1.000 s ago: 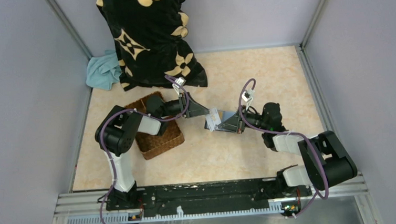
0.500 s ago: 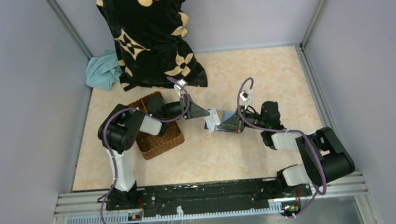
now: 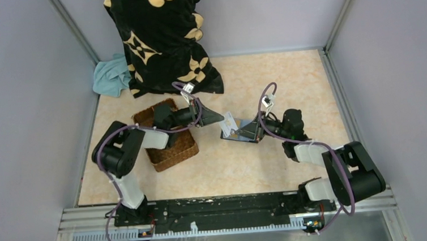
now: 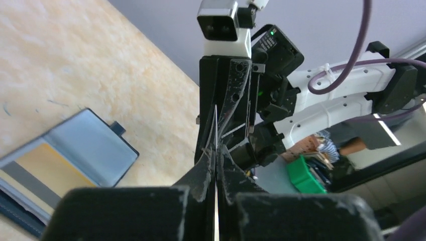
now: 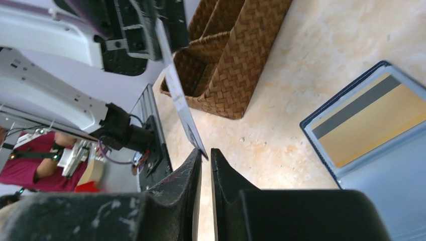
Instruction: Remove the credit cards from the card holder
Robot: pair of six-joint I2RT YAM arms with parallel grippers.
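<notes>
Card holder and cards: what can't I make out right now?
- Top view: right gripper covers most of the open dark navy folding card holder; cards inside uncountable.
- Left wrist view: thin pale card in the shut left gripper shows edge-on; face unreadable.
- Right wrist view: holder cut off by the frame edge; whether that card's corner touches the right gripper, unclear.

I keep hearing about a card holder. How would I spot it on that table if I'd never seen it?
Find the brown wicker basket on the pale table. Just right of it, the card holder lies flat and open. Unlike the woven basket, it is dark navy outside, lighter blue inside, and a yellow card with a grey stripe sits in it.
</notes>
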